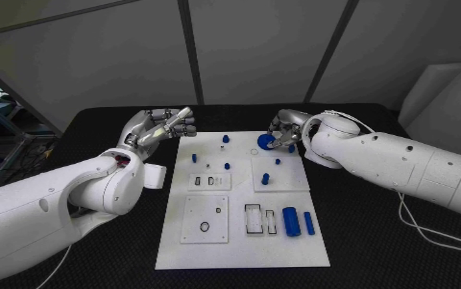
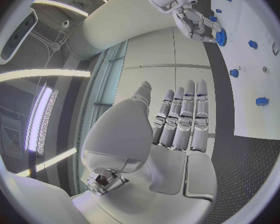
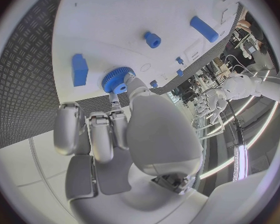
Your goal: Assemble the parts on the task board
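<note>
Silver fingers of the right hand [image 1: 284, 135] pinch a blue toothed gear [image 1: 265, 141] over the far right corner of the white task board [image 1: 216, 252], at the middle of the black table [image 1: 384, 236]. The left hand [image 1: 161, 126] hovers just off the board's far left corner, fingers extended and apart, holding nothing. Small blue pegs [image 1: 226, 166] stand across the board's far half. Two blue bars [image 1: 291, 222] lie side by side toward its near right, beside rectangular slots [image 1: 254, 220].
</note>
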Controlling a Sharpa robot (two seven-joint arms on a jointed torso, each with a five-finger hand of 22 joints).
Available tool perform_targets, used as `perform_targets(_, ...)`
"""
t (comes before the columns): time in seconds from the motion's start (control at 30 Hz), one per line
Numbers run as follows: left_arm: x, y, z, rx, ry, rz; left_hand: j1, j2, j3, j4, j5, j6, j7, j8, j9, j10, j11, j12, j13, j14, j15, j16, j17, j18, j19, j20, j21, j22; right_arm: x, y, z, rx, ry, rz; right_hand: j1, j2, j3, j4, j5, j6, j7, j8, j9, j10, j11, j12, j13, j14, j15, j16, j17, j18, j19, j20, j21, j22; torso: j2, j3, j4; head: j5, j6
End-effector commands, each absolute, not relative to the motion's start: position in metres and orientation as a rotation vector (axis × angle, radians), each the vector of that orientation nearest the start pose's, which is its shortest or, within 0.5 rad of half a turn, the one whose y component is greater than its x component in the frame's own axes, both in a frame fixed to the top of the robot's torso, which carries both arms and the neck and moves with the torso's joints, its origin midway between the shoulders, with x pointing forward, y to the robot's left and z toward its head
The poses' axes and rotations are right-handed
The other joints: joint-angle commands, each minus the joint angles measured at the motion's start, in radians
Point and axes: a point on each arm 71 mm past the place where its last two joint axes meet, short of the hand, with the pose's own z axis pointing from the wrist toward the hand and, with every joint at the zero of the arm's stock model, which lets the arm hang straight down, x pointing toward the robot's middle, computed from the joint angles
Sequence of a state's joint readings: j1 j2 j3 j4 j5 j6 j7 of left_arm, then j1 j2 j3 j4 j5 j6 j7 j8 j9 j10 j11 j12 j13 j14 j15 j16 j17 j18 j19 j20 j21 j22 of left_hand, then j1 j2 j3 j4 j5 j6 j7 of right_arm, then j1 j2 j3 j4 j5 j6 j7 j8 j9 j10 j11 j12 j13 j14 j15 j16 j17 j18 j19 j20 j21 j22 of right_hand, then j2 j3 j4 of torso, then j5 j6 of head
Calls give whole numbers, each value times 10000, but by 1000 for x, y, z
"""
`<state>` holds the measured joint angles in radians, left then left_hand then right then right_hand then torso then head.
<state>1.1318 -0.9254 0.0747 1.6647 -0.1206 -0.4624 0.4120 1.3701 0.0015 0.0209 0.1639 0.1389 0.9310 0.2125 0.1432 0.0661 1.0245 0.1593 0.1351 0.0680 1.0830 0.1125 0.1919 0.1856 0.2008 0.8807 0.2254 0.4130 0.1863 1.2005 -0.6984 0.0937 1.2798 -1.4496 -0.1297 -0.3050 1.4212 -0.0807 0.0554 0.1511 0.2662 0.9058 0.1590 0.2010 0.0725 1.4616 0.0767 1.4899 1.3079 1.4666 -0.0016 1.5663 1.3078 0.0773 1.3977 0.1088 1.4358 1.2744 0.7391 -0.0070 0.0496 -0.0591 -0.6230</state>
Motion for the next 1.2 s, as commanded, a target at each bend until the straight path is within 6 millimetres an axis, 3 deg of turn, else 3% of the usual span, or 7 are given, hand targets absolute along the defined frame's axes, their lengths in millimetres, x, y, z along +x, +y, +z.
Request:
perform_targets(0.03,468,216,-151,-10118,13012,-15120,42,76,-45,-18,-18,4,57,-70,-10,-6,81,-52,-9,-20,76,-42,10,-197,11,23,60,12,545,-211,-175,132,18090,3624,-22,162,121,-18,-94,150,-11,80,26,517,-46,51,1709,1042,29,45,2630,-183,107,10,65,60,-2,-2,-1,7,-8)
perform_targets(0.27,468,215,-151,-10123,13034,-15129,49,86,-48,-27,-18,18,50,-80,-7,9,75,-67,-6,-12,74,-62,25,-195,6,24,62,12,543,-208,-173,-234,17490,3335,6,311,375,-124,-45,614,-143,243,63,629,-157,194,1892,1042,-55,45,2630,-210,188,-51,136,213,-7,0,-5,15,-7)
perform_targets(0.4,468,216,-151,-10129,13039,-15119,52,91,-50,-31,-18,24,46,-85,-6,16,72,-74,-5,-8,73,-71,32,-194,4,24,63,12,540,-206,-169,-260,16997,3516,35,385,607,-201,351,869,-247,267,92,743,-253,338,2069,1042,-141,45,2630,-230,248,-128,186,319,-4,4,2,23,12)
perform_targets(0.67,468,216,-152,-10134,13052,-15117,55,94,-49,-33,-18,25,46,-87,-6,17,72,-77,-5,-7,72,-75,34,-194,3,24,63,12,531,-197,-159,-322,16160,4093,-53,329,729,-226,478,971,-277,220,98,834,-284,457,2214,1042,-175,45,2630,-253,312,-171,237,430,-6,0,2,43,32)
perform_targets(0.97,468,217,-152,-10138,13054,-15106,55,94,-49,-33,-18,25,46,-87,-6,17,72,-77,-5,-7,72,-75,34,-194,3,24,63,12,513,-170,-145,-1100,15302,4649,-147,237,763,-229,429,985,-279,162,93,839,-288,462,2222,1042,-183,45,2630,-266,346,-186,264,490,2,-7,4,85,36)
perform_targets(1.2,468,217,-152,-10143,13069,-15107,61,101,-48,-38,-17,28,46,-92,-6,21,71,-83,-4,-5,72,-83,40,-194,1,25,64,12,511,-145,-144,-1469,15122,4942,-176,207,784,-234,392,984,-275,132,89,834,-286,453,2213,1042,-184,45,2630,-270,355,-189,271,508,3,-12,29,144,19)
